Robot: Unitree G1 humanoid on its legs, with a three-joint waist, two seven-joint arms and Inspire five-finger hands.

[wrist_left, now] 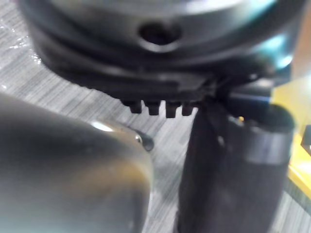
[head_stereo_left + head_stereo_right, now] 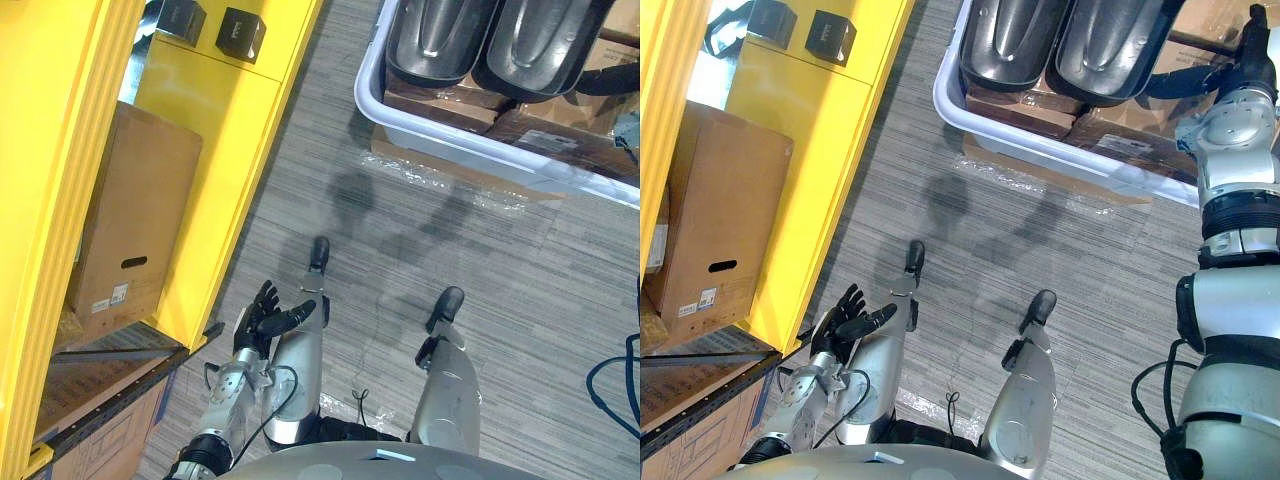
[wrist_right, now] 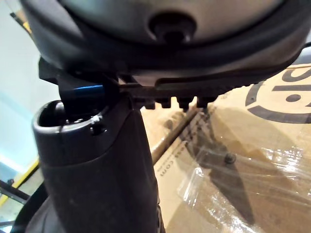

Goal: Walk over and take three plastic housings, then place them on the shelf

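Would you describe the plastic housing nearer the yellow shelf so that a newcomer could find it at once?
Across the grey floor from the yellow shelf stands a pale tray. The housing lies glossy and dark on brown cartons in it, left of its twin and nearer the shelf.

The dark plastic housings are showing a smooth, glossy finish in the far pale plastic bin, while the left yellow shelf is presenting smooth painted metal, the cardboard box matt brown paperboard, and the floor a rough grey weave.
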